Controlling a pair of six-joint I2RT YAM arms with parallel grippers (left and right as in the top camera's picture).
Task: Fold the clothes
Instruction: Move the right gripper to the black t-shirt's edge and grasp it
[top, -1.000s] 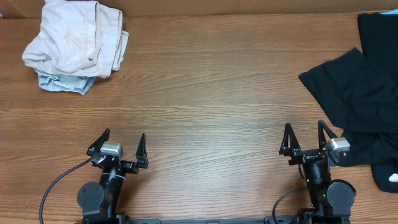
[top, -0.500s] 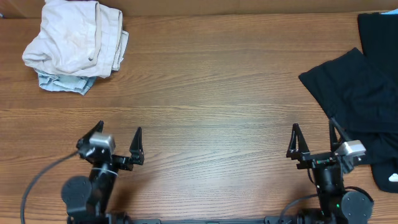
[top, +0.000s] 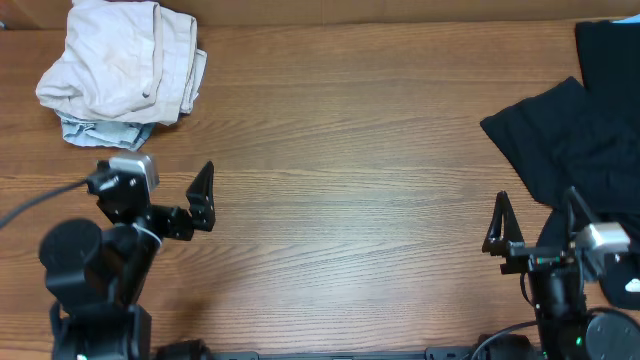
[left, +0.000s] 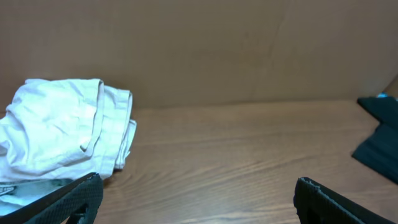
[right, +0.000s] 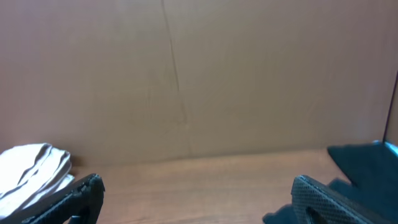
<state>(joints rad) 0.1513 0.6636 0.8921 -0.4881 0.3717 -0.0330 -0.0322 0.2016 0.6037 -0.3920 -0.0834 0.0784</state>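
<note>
At the near edge of the wooden surface (top: 340, 150), the left end effector (left: 198, 186) is spread wide with nothing between its fingers; it is angled toward the far side. Over on the near right, the right end effector (top: 536, 205) also gapes wide and empty, its fingers pointing up the surface. Just beside it, to its right, lie the black clothes (top: 580, 150), a crumpled heap that runs along the right edge from near to far and off the frame. Well apart from them, in the far left corner, a bundle of cream cloth (top: 120, 60) sits on a piece of pale blue fabric (top: 100, 132). Behind everything stands a plain brown wall (left: 217, 50).
</note>
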